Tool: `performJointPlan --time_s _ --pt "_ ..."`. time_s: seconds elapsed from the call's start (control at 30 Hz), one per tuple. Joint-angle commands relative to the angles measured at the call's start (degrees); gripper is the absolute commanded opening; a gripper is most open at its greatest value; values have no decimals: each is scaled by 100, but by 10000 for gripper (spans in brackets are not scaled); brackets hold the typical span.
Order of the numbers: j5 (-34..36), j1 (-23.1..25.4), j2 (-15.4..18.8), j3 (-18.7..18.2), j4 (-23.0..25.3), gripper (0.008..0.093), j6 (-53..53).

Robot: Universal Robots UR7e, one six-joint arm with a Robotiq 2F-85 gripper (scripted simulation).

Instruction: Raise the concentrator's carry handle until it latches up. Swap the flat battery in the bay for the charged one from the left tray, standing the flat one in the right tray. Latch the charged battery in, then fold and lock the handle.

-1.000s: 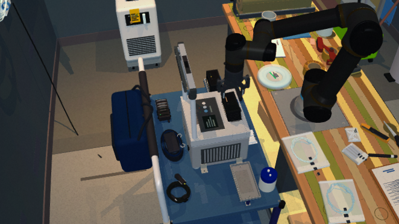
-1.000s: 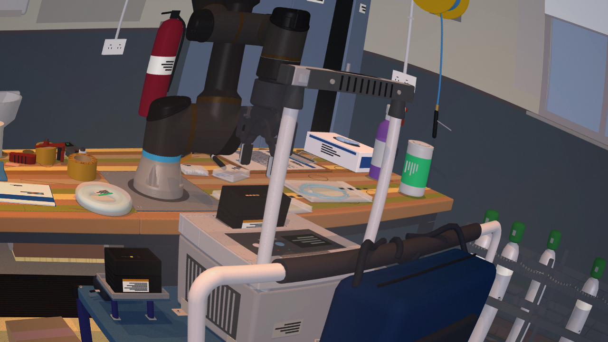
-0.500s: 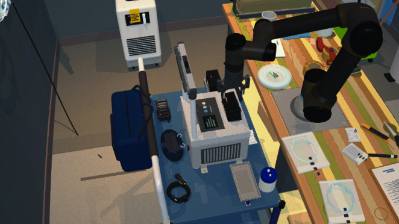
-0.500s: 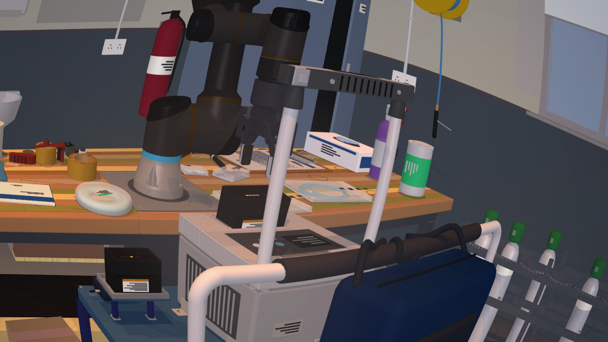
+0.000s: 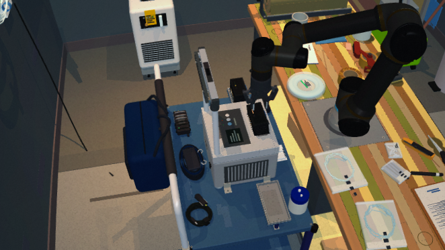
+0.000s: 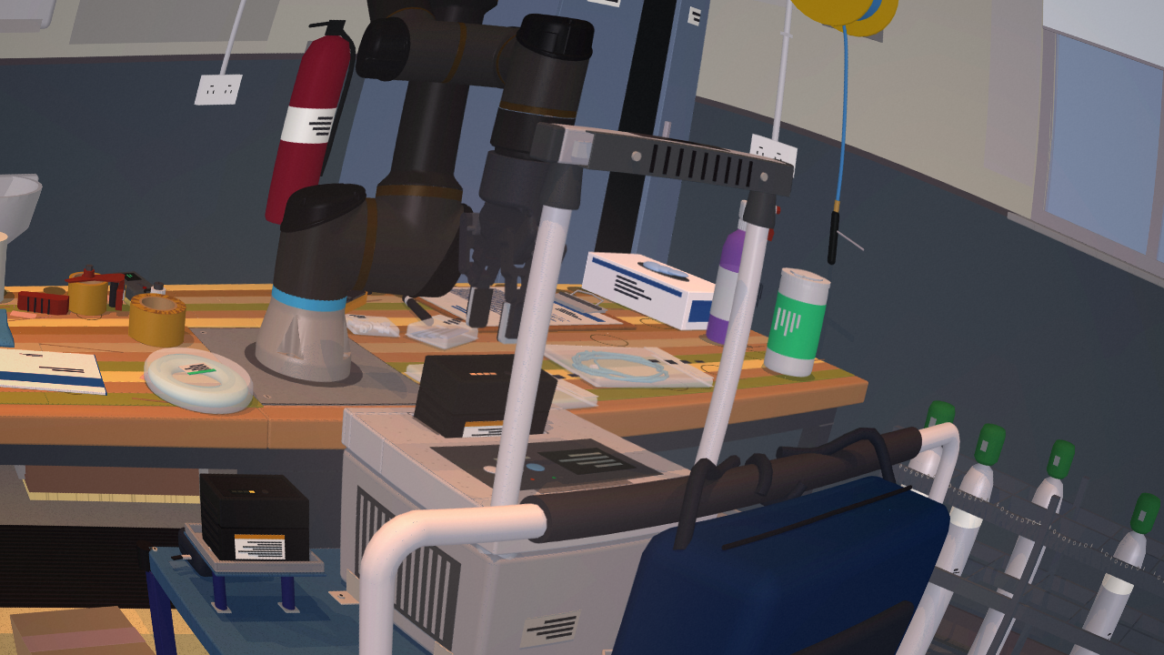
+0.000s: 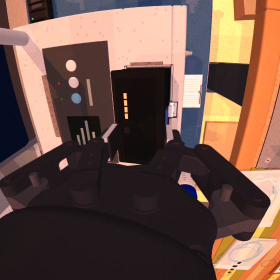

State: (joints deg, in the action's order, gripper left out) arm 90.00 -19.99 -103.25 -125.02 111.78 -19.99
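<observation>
A black battery (image 5: 258, 118) (image 6: 483, 392) (image 7: 141, 112) sits partly sunk in the bay on top of the white concentrator (image 5: 240, 144) (image 6: 488, 521), with only its upper part showing. My gripper (image 5: 258, 99) (image 6: 496, 314) (image 7: 141, 141) hangs a short way above the battery, open and holding nothing. The concentrator's carry handle (image 5: 206, 79) (image 6: 667, 159) stands raised on its two white posts. A second black battery (image 5: 238, 89) (image 6: 253, 515) stands in a tray at the cart's far end. A long empty tray (image 5: 273, 202) lies at the cart's near end.
The blue cart (image 5: 235, 201) carries the concentrator, a power brick (image 5: 191, 158), a coiled cable (image 5: 199, 213) and a white jar with a blue lid (image 5: 298, 200). A blue bag (image 5: 143, 144) hangs on the cart's push bar. The workbench (image 5: 369, 134) runs along the cart's right side.
</observation>
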Motion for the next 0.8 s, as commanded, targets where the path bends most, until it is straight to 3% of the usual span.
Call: performJointPlan --time_s 0.0,0.67,0.77 --pt "0 0 -1 3 3 485 0" --pt "0 0 -1 3 3 85 0" --pt "0 0 -1 3 3 80 0"
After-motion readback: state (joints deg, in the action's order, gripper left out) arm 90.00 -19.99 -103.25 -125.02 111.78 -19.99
